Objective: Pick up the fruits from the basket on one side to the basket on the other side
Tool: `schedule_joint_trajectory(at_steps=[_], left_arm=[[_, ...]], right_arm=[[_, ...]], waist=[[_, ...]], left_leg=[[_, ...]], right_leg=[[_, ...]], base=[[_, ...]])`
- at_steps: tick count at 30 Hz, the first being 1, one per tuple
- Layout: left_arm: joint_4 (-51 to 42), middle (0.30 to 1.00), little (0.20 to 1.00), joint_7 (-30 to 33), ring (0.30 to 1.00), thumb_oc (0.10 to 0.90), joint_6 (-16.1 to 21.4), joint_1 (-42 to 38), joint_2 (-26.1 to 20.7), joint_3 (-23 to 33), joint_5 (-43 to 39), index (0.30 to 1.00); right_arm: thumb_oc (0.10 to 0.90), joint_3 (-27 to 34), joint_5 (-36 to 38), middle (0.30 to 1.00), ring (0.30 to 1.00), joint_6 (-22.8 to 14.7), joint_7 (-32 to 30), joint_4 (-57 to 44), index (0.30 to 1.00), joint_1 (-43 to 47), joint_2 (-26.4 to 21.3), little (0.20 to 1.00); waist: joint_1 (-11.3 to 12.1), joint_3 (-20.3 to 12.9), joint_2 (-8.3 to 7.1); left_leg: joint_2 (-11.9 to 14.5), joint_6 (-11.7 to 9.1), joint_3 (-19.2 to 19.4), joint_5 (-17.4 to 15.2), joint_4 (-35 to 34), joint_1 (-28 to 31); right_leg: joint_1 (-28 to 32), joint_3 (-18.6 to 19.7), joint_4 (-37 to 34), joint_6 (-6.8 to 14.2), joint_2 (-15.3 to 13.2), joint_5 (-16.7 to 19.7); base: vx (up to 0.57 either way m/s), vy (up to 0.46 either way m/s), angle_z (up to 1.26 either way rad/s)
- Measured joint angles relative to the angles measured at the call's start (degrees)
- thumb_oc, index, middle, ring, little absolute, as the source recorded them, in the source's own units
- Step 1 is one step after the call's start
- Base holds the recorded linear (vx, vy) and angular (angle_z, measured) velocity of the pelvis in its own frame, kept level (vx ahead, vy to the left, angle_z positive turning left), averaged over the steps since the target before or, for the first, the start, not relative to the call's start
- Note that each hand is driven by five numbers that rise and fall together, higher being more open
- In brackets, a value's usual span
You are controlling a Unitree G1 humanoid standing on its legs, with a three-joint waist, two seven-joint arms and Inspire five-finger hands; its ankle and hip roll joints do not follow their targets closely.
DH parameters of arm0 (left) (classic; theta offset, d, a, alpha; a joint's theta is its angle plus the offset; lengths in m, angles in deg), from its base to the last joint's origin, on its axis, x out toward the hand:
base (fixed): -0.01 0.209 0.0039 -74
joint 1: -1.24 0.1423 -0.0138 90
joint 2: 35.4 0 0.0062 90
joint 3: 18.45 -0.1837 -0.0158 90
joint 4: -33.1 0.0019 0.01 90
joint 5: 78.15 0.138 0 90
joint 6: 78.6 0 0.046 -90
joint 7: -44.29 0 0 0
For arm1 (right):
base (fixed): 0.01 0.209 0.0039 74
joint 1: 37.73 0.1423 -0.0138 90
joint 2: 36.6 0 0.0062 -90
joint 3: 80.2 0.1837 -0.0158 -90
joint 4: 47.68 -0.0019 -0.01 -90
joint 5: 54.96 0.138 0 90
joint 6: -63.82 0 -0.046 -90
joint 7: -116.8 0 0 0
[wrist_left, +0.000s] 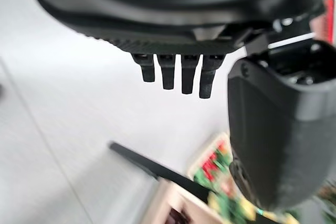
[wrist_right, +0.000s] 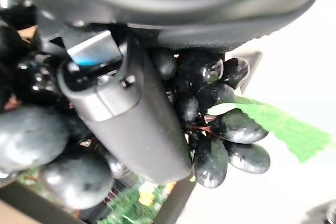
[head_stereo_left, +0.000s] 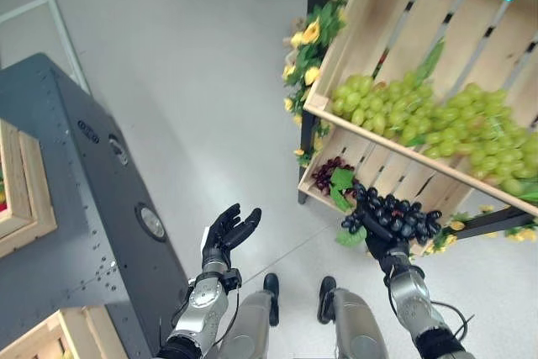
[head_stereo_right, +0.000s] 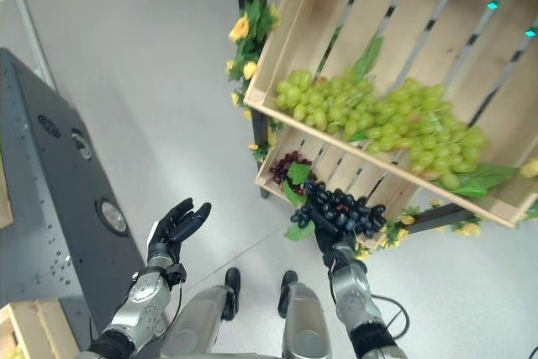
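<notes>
Beside the lower wooden crate point(head_stereo_left: 370, 170), the right hand point(head_stereo_left: 385, 245) is clutching a bunch of black grapes point(head_stereo_left: 395, 214) with its thumb across them, while the left hand point(head_stereo_left: 225, 233) is hovering over the floor with fingers spread, holding nothing; no writing is legible.

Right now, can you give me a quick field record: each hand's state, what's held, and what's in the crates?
right hand: shut on black grape bunch, held in front of the lower crate
left hand: open, palm inward, holding nothing, over the floor
upper crate: green grapes
lower crate: dark red grapes at its left end
</notes>
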Motion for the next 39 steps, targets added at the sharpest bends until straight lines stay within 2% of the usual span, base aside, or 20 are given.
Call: schedule_joint_trajectory(at_steps=[3, 7, 12, 18, 23, 26, 27, 28, 29, 30, 33, 34, 37, 39], left_arm=[[0.0, 0.900, 0.900, 0.0, 0.900, 0.800, 0.1, 0.3, -0.5, 0.0, 0.0, 0.900], [-0.1, 0.900, 0.900, -0.5, 0.900, 0.800, 0.1, 0.5, -0.7, -0.8, 0.0, 0.900], [-0.7, 0.900, 0.900, -1.2, 0.900, 0.800, 0.1, -1.9, -1.8, -3.7, 0.0, 0.900], [-3.6, 0.900, 0.900, -1.3, 0.900, 0.800, 0.1, -2.4, -3.3, -4.7, 0.0, 0.900], [-5.1, 0.900, 0.900, -0.9, 0.900, 0.800, 0.1, -2.7, -5.1, -6.5, -0.1, 0.900], [-5.1, 0.900, 0.900, -0.9, 0.900, 0.800, 0.1, -3.9, -6.0, -7.6, -0.1, 0.900], [-5.1, 0.900, 0.900, -0.9, 0.900, 0.800, 0.1, -4.4, -6.4, -7.9, -0.1, 0.900], [-5.6, 0.900, 0.900, -0.9, 0.900, 0.800, 0.1, -4.8, -6.9, -8.0, -0.2, 0.900], [-6.0, 0.900, 0.900, -0.8, 0.900, 0.800, 0.1, -4.9, -7.0, -7.9, -0.2, 0.900], [-6.7, 0.900, 0.900, -0.4, 0.900, 0.800, 0.1, -4.9, -7.4, -7.9, -0.1, 0.900], [-6.7, 0.900, 0.900, -0.7, 0.900, 0.800, 0.1, -4.5, -8.5, -8.0, -0.2, 0.900], [-6.8, 0.900, 0.900, -0.8, 0.900, 0.800, 0.1, -4.6, -9.0, -8.0, -0.2, 0.900], [-6.9, 0.900, 0.900, -0.9, 0.900, 0.800, 0.1, -4.6, -10.1, -8.0, -0.2, 0.900], [-7.0, 0.900, 0.900, -0.8, 0.900, 0.800, 0.1, -4.6, -11.1, -8.6, -0.2, 0.900]], right_arm=[[0.400, 0.8, -0.1, 0.300, 0.300, 0.0, 0.0, 0.0, 0.300, 6.2, -1.4, 0.300], [0.400, 3.3, -0.2, 0.300, 0.300, 0.1, -0.3, -0.4, 0.300, 12.7, -4.4, 0.300], [0.400, 7.0, -0.2, 0.300, 0.300, 0.4, -1.7, 1.1, 0.300, 19.9, -10.2, 0.300], [0.400, 6.9, 0.4, 0.300, 0.300, 1.7, -2.1, 8.4, 0.300, 27.8, -15.4, 0.300], [0.400, 6.9, 2.2, 0.300, 0.300, 5.2, -4.1, 16.6, 0.300, 31.6, -18.6, 0.300], [0.400, 6.8, 0.3, 0.300, 0.300, 9.1, -6.2, 22.3, 0.300, 32.8, -21.0, 0.300], [0.400, 6.8, -2.0, 0.300, 0.300, 10.2, -7.2, 23.6, 0.300, 33.2, -21.8, 0.300], [0.400, 5.1, -9.9, 0.300, 0.300, 12.2, -8.6, 26.4, 0.300, 34.2, -24.2, 0.300], [0.400, 4.2, -12.9, 0.300, 0.300, 13.0, -9.2, 27.3, 0.300, 34.7, -25.2, 0.300], [0.400, 0.5, -18.8, 0.300, 0.300, 15.2, -9.3, 29.1, 0.300, 35.9, -28.1, 0.300], [0.400, -4.5, -32.8, 0.300, 0.300, 19.5, -9.2, 32.7, 0.300, 38.7, -32.3, 0.300], [0.400, -8.6, -38.0, 0.300, 0.300, 20.6, -8.9, 34.4, 0.300, 40.2, -34.2, 0.300], [0.400, -15.2, -48.6, 0.300, 0.300, 23.5, -7.8, 36.0, 0.300, 43.9, -36.6, 0.300], [0.400, -18.0, -52.8, 0.300, 0.300, 25.0, -7.5, 36.4, 0.300, 46.6, -36.8, 0.300]], waist=[[1.2, 3.2, 0.57], [2.0, 5.1, 0.60], [3.2, 5.9, 0.84], [4.0, 6.1, 1.21], [4.5, 6.3, 1.71], [4.8, 6.6, 1.97], [5.2, 6.7, 1.94], [5.8, 6.8, 1.91], [5.9, 6.8, 1.85], [6.1, 7.1, 1.57], [6.1, 7.3, 1.25], [6.2, 7.5, 0.99], [6.5, 7.7, 0.55], [6.5, 7.7, 0.54]], left_leg=[[0.0, -0.2, -0.5, -2.0, 5.8, -4.5], [0.0, -0.4, -1.7, -3.9, 12.7, -10.8], [-0.1, -0.7, -3.1, -4.6, 18.2, -17.3], [0.0, -0.9, -3.7, -4.6, 20.6, -20.3], [0.0, -0.8, -4.2, -4.6, 21.7, -22.2], [-0.1, -0.9, -5.0, -4.7, 22.3, -23.0], [-0.1, -0.9, -5.0, -4.6, 22.3, -23.1], [0.0, -0.9, -5.0, -4.7, 22.6, -23.8], [0.0, -0.9, -5.1, -4.6, 22.8, -24.2], [0.1, -0.9, -5.3, -4.7, 23.1, -24.9], [0.0, -0.9, -5.7, -4.6, 23.4, -25.6], [0.0, -0.9, -6.1, -4.6, 23.6, -26.0], [0.0, -0.9, -6.6, -4.6, 23.7, -26.5], [0.0, -0.9, -6.7, -4.6, 23.6, -26.7]], right_leg=[[-4.2, 0.1, 5.5, -0.5, -0.6, -2.0], [-9.6, -0.4, 12.0, -1.3, -1.2, -4.4], [-15.3, -1.5, 17.4, -2.4, -2.0, -5.7], [-18.2, -1.8, 20.1, -2.7, -2.1, -6.3], [-19.6, -2.4, 20.8, -3.0, -2.2, -6.4], [-19.8, -3.2, 20.8, -3.3, -2.2, -6.3], [-19.8, -3.3, 20.8, -3.3, -2.2, -6.3], [-20.5, -3.3, 21.0, -3.3, -2.1, -6.3], [-20.7, -3.4, 21.0, -3.3, -2.1, -6.2], [-21.2, -3.5, 21.1, -2.9, -2.0, -6.0], [-21.3, -4.1, 20.8, -2.8, -2.1, -5.9], [-21.3, -4.4, 20.7, -2.7, -2.1, -5.8], [-21.4, -5.0, 20.1, -2.6, -1.9, -5.5], [-21.4, -5.0, 19.8, -2.4, -1.8, -5.3]], base=[[-0.02, 0.057, 0.11], [-0.04, 0.043, 0.13], [-0.05, 0.021, 0.11], [-0.02, -0.007, 0.03], [-0.04, -0.018, 0.05], [-0.05, -0.044, 0.09], [-0.06, -0.048, -0.01], [-0.05, -0.037, 0.00], [-0.08, -0.076, 0.00], [-0.06, -0.063, 0.03], [-0.07, -0.058, 0.06], [-0.04, -0.037, 0.09], [-0.05, -0.047, 0.05], [-0.02, -0.013, 0.00]])
